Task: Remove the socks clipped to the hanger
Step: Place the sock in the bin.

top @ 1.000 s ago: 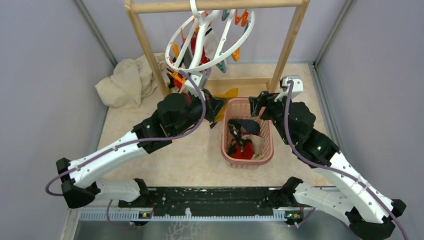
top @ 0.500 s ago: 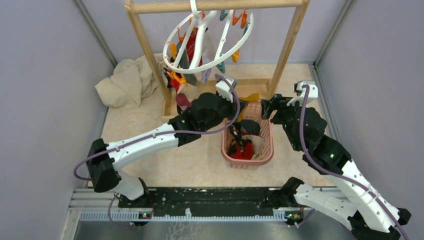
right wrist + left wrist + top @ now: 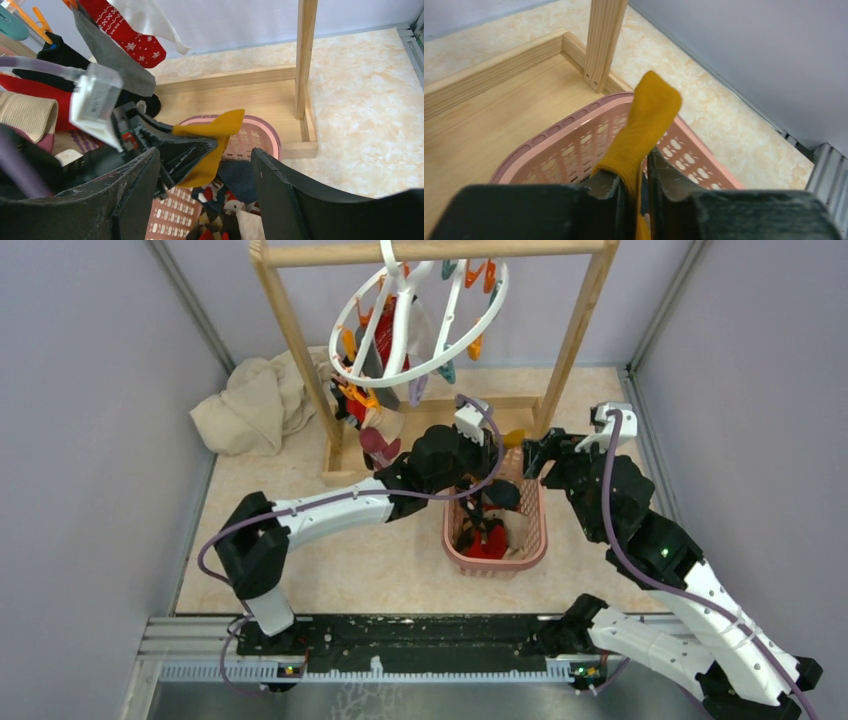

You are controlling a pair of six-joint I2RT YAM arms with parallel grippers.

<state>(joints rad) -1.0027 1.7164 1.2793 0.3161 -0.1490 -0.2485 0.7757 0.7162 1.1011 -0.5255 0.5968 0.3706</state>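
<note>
My left gripper [image 3: 497, 445] is shut on a mustard yellow sock [image 3: 644, 127] and holds it over the far rim of the pink basket [image 3: 537, 525]; the sock also shows in the right wrist view [image 3: 215, 145]. The white ring hanger [image 3: 420, 315] hangs from the wooden rack's top bar with several socks clipped under it, among them a red patterned one [image 3: 127, 37] and a grey one [image 3: 112, 60]. My right gripper [image 3: 532, 455] is open and empty beside the basket's far right corner. Several socks [image 3: 487, 530] lie in the basket.
The wooden rack frame [image 3: 285, 320] stands at the back, its base rail [image 3: 489, 80] just beyond the basket. A beige cloth [image 3: 250, 405] lies at the back left. Grey walls close both sides.
My left arm has swung right from under the hanger, carrying the yellow sock to the basket's far rim. The hanger has swung back. My right gripper moved slightly right.
</note>
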